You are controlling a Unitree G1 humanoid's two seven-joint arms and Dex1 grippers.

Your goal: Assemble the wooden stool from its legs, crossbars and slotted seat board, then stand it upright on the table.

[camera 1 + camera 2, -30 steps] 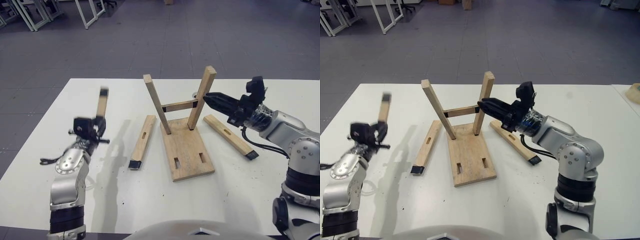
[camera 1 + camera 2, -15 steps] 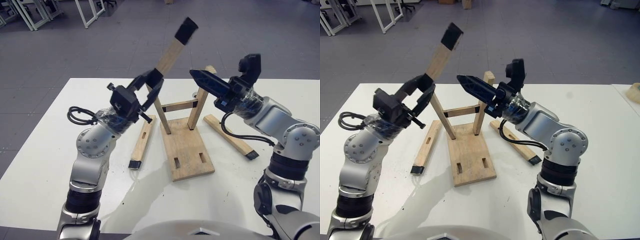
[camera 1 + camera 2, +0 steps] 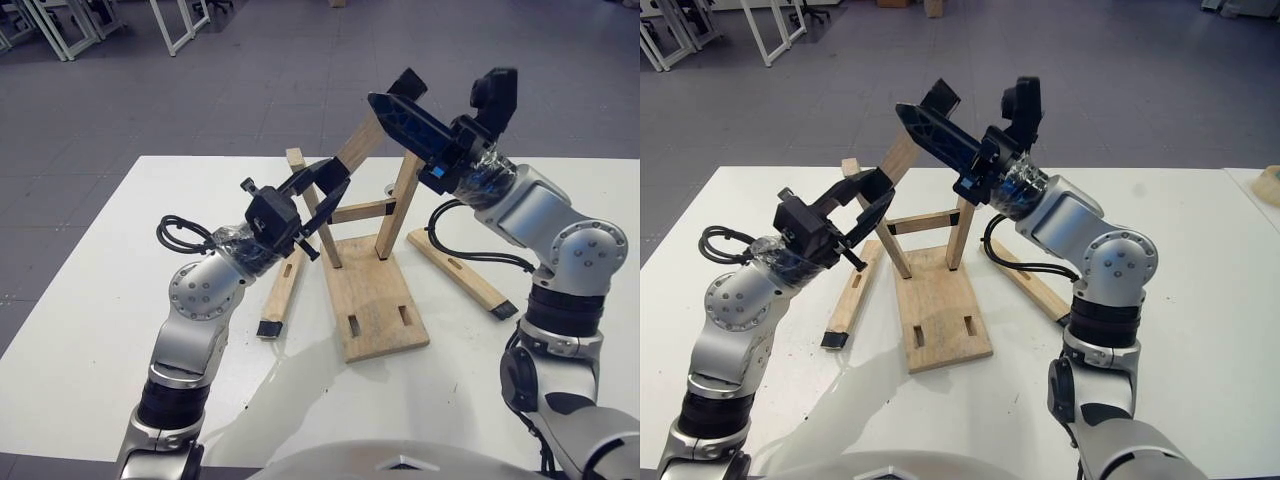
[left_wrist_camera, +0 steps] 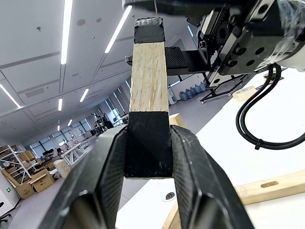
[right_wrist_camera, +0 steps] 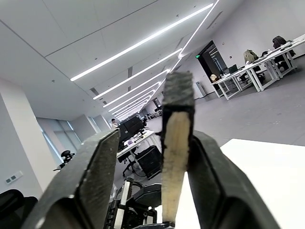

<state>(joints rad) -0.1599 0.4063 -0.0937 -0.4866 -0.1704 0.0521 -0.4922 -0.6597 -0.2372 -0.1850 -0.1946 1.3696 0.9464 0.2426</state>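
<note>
Aloft, left claw (image 4: 148, 132) clamps a crossbar (image 4: 149, 76); right claw (image 5: 156, 135) straddles its tip, spread.

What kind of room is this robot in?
Probably a big robot lab or workshop hall: long strip lights overhead, rows of desks far back, and metal-framed benches on a bare grey floor.

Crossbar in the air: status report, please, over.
Left gripper shut on crossbar, low end, crossbar tilted up. Right gripper open around its top end. Board with two standing legs and crossbar close by.
</note>
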